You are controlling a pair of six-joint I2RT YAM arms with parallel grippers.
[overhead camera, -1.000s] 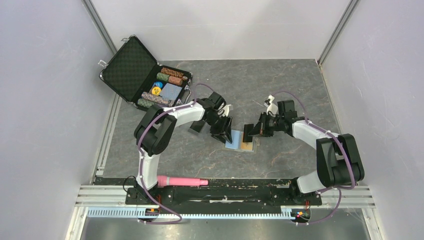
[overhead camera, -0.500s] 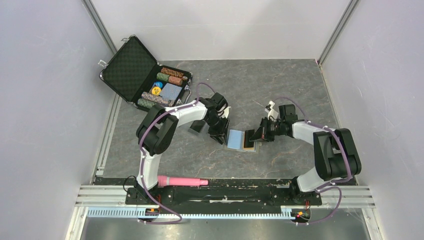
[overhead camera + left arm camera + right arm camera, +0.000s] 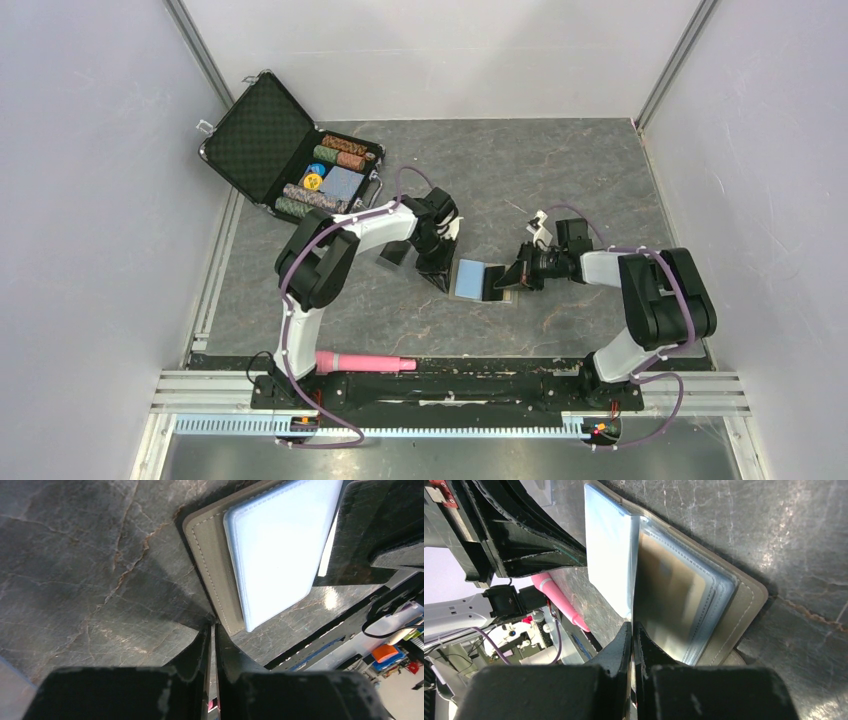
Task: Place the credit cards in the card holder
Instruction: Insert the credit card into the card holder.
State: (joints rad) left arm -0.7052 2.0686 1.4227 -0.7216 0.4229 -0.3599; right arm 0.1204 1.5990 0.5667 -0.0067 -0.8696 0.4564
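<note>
Left pincer [image 3: 212, 628] narrowed from spread to slit at taupe edge of card holder [image 3: 478, 279]; grip unclear. Right pincer [image 3: 632, 630], pressed together, has dropped to sleeve mouth. Orange-gold card [image 3: 669, 600] looks seated; holder lies open mid-desk [image 3: 560, 180].

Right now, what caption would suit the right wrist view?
Shut right end effector at the open card holder's fold, a gold card in its sleeve.
</note>
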